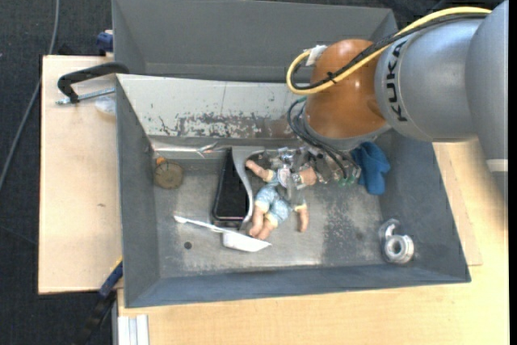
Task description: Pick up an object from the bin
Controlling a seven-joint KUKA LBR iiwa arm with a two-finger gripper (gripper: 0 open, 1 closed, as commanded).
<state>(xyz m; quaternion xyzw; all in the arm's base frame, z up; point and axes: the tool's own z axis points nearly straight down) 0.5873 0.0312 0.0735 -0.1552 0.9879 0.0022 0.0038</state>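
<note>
My gripper [289,172] is low in the middle of the bin, right over a small doll in light blue clothes [271,202] that lies on its back. The fingers are down at the doll's upper body and head, and its raised arm [257,168] sticks out to their left. A black phone-like slab [230,193] lies just left of the doll. A blue cloth lump [372,166] rests to the gripper's right.
A white plastic spoon [226,233] lies in front of the black slab. A brown round disc [168,174] sits at the left wall. A silver metal ring piece [397,243] lies at the front right. The arm's orange cover hangs over the bin's back right.
</note>
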